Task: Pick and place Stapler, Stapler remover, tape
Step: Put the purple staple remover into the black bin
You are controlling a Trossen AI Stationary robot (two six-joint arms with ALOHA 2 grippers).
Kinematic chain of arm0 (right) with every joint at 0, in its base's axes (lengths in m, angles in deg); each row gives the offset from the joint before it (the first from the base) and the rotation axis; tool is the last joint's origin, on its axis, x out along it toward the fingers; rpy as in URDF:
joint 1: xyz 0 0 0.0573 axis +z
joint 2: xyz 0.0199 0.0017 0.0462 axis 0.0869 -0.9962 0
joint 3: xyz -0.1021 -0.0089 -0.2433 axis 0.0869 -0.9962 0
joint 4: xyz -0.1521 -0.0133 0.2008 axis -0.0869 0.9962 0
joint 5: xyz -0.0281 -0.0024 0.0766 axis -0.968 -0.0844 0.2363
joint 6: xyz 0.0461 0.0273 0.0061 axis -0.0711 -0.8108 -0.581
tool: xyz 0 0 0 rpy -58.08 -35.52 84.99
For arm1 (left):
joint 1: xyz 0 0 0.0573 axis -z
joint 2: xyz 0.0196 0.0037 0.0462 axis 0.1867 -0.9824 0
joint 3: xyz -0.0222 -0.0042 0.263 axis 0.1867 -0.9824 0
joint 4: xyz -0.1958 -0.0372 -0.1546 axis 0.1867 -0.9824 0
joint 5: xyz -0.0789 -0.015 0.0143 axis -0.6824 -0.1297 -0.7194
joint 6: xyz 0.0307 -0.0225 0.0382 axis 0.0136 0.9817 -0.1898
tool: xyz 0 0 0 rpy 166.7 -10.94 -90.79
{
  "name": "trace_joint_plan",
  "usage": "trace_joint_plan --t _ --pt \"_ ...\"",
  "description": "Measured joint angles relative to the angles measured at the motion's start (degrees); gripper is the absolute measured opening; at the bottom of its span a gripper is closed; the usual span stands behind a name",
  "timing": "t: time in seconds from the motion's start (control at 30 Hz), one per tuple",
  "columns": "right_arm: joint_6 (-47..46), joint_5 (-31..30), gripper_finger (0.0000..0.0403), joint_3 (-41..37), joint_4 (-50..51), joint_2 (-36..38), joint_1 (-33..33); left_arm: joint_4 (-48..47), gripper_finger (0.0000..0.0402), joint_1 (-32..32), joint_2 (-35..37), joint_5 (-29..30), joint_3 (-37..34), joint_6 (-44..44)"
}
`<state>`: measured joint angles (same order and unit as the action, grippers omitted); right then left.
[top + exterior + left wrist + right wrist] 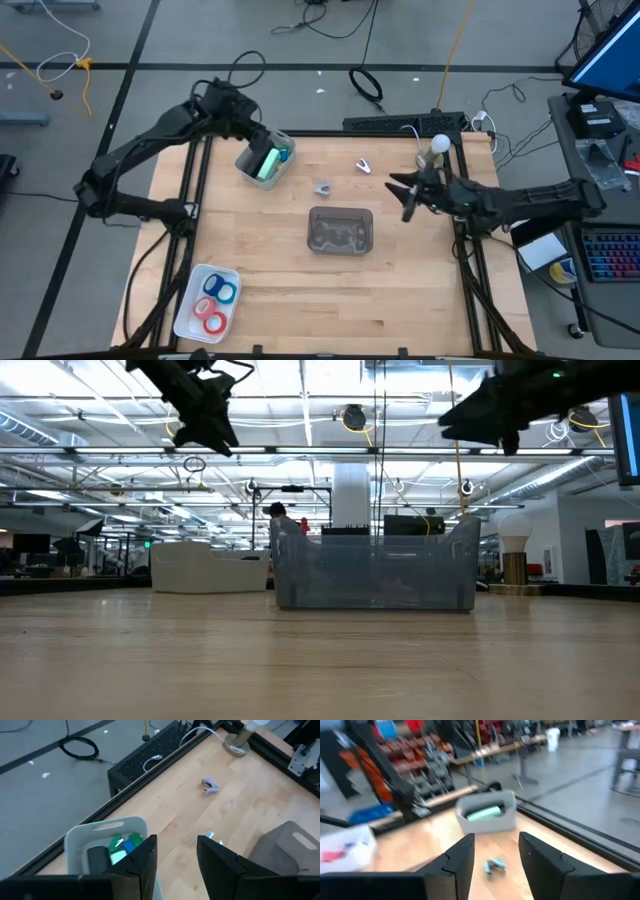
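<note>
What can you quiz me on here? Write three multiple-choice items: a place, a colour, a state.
1. Where is the clear bin? A) middle of the table B) left edge C) off the table
2. The tape rolls are: A) green and yellow B) red and blue C) all black
3. The left gripper is: A) shut on tape B) shut, empty C) open

Answers: A, it sits centred on the wood; B, red and blue rings lie in the white tray; C, a bare gap shows between its fingers.
</note>
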<state>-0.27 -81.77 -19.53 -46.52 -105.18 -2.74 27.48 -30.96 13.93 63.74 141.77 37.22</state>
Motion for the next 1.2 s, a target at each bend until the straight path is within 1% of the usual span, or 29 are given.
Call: trace_joint_plan --t 0.2,0.33,0.4,0.47,0.57,0.63,0.73,0.8,0.93,1.07,1.2 --pt "-0.16 0.2 0.0128 11.21 10.35 -12.53 -5.01 -2.46 0.0138 -0.58 3.64 0.12 0.0 -2.64" --pt "-3.07 0.3 0.0121 17.55 18.36 -19.8 -9.81 -2.65 0.0138 -0.69 5.72 -0.1 0.0 -4.23" --pt "-5.3 2.65 0.0118 20.32 22.88 -22.68 -12.86 -2.58 0.0138 -0.42 6.88 -0.1 -0.06 -4.67" --pt "-7.64 7.36 0.0115 22.61 26.28 -25.17 -16.37 -0.49 0.0138 0.37 8.28 -0.11 -1.45 -5.24" --pt "-9.37 15.89 0.0112 24.09 27.64 -28.24 -21.56 6.08 0.0138 1.1 11.35 -0.2 -6.59 -4.26" --pt "-9.06 19.61 0.011 24.16 27.64 -29.63 -24.48 11.74 0.0138 1.56 13.89 -0.32 -11.27 -2.68" --pt "-7.36 19.5 0.0109 24.16 27.43 -31.1 -27.76 19.69 0.0137 2.75 17.82 -0.76 -18.88 -0.02" --pt "-4.16 19.54 0.0109 24.16 26.77 -31.63 -29.82 24.1 0.0136 4.02 20.32 -2.82 -23.45 0.61" --pt "0.2 19.59 0.0107 24.18 21.93 -32.2 -32.52 33.79 0.0136 7.13 24.85 -3.55 -32.51 4.19" --pt "2.41 19.63 0.0104 24.18 19.08 -32.14 -33.06 44.35 0.0136 10.79 28.49 -2.13 -40.7 7.59" --pt "3.01 19.78 0.0104 24.18 19.21 -32.22 -32.88 47.51 0.0136 13.89 31.17 1.11 -45.88 9.33"
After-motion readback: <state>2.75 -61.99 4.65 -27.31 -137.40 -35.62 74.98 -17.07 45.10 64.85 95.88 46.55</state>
